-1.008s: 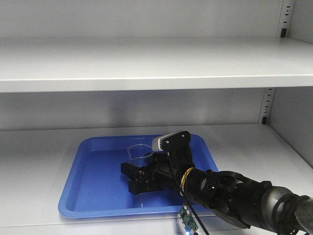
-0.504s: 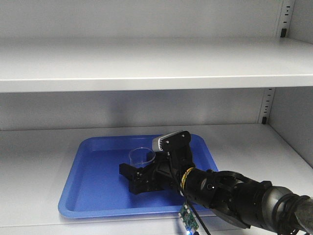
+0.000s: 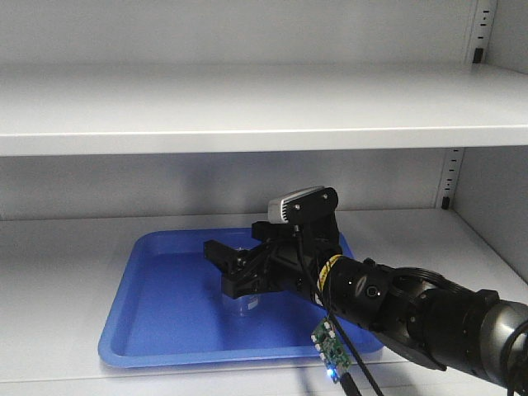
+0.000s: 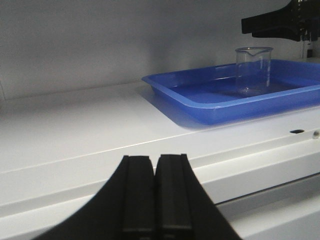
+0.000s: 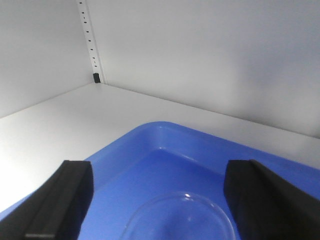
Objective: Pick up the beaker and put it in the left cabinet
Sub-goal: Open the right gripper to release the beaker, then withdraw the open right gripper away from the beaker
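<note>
Glass beaker [image 4: 254, 70] stands upright in blue tray [image 3: 157, 318] on left cabinet [image 3: 66, 247] shelf, directly beneath right end effector [image 3: 235, 268], fingers spread wide, clear of it. Left end effector [image 4: 157, 192] pressed together, well apart.

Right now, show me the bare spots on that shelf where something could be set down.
Bare shelf lies left of the blue tray, and again between the tray and the cabinet's right wall. The tray's left half is open too. It is crowded around the beaker, where the right gripper hangs.
</note>
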You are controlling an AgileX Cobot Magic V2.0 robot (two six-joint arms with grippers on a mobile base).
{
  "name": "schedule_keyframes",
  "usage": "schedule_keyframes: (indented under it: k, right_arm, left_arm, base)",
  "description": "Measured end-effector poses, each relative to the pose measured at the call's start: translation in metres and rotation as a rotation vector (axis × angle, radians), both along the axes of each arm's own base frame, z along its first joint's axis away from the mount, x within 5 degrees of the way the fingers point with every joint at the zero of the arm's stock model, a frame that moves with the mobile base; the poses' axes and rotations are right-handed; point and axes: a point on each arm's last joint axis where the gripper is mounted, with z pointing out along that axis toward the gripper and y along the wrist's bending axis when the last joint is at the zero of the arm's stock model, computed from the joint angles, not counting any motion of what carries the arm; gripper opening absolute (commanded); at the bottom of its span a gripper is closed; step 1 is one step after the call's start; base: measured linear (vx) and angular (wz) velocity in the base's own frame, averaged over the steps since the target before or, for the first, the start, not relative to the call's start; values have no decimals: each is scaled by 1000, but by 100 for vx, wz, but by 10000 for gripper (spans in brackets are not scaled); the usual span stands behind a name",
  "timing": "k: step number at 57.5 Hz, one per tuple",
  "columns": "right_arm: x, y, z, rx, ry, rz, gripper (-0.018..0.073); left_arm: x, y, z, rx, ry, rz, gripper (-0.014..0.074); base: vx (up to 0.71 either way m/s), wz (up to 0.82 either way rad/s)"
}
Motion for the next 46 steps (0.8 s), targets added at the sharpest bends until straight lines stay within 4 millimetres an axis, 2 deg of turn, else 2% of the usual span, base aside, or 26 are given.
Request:
schedule_keyframes:
  k: [5, 9, 14, 22, 28, 35, 46]
  right_arm:
    - [-1, 0, 1, -1, -3, 0, 553]
    - [-1, -1, 3, 2, 1, -3, 487]
    - [-2, -4, 7, -15, 17, -34, 326]
    - [-10, -21, 17, -66, 121, -166, -15]
    - [-23, -38, 25, -100, 189, -266, -13]
    - [-47, -57, 30, -134, 232, -332, -11]
    - [-93, -83, 22, -158, 260, -352, -8]
  left_arm:
    - [0, 0, 0, 0, 0, 0, 1]
    - [0, 0, 0, 0, 0, 0, 1]
    - [0, 0, 0, 0, 0, 0, 1]
    - [0, 0, 0, 0, 0, 0, 1]
    - [0, 0, 0, 0, 0, 0, 1]
    - [0, 0, 0, 0, 0, 0, 1]
    - [0, 0, 0, 0, 0, 0, 1]
  base:
    - [0, 0]
    - [0, 0]
    - [0, 0]
    - [0, 0]
    - [0, 0]
    - [0, 0]
    - [0, 0]
